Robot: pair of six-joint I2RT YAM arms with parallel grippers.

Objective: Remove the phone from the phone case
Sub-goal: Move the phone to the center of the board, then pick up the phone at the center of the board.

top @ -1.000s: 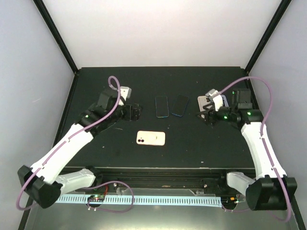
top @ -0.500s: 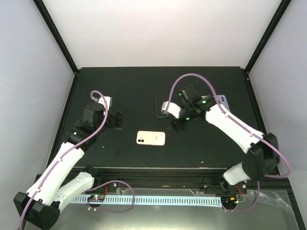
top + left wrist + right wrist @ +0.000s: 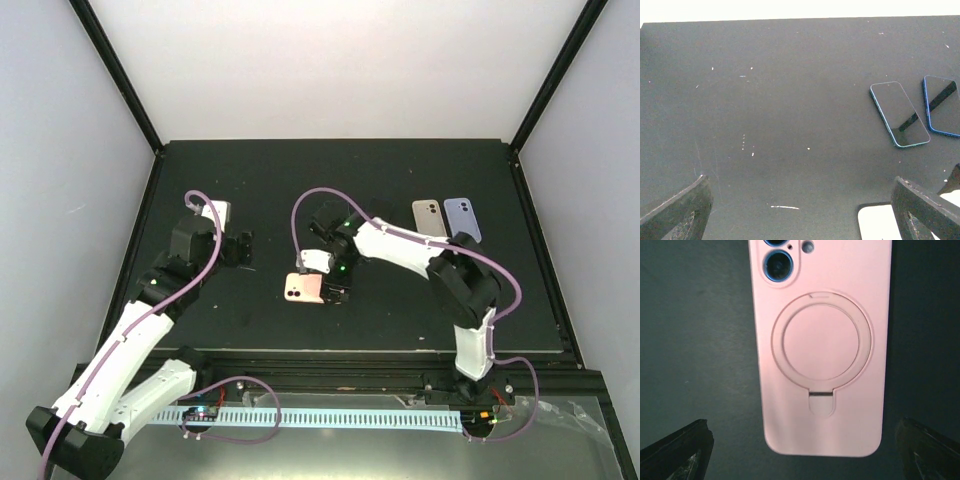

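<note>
A pink phone case [image 3: 822, 355] with a ring stand lies back up on the black table, with a blue-rimmed phone camera showing through its cutout [image 3: 776, 264]. My right gripper [image 3: 801, 442] hangs open just above the case's lower end, one finger [image 3: 677, 455] on either side, not touching it. From above, the same gripper [image 3: 332, 279] covers the right end of the case [image 3: 298, 288]. My left gripper [image 3: 243, 248] is open to the left of the case, empty over bare table [image 3: 800, 210]. A pale corner of the case [image 3: 875, 223] shows by its right finger [image 3: 925, 210].
Two bare blue-edged phones [image 3: 900, 114] [image 3: 942, 106] lie screen up behind the pink case, hidden under the right arm in the top view. A beige case [image 3: 427, 215] and a lavender case [image 3: 462, 216] lie at the back right. Dark frame posts stand at the table's corners.
My right arm swung from the back right across to the pink case, and its jaws widened. The left arm drew back to the left, then held still.
</note>
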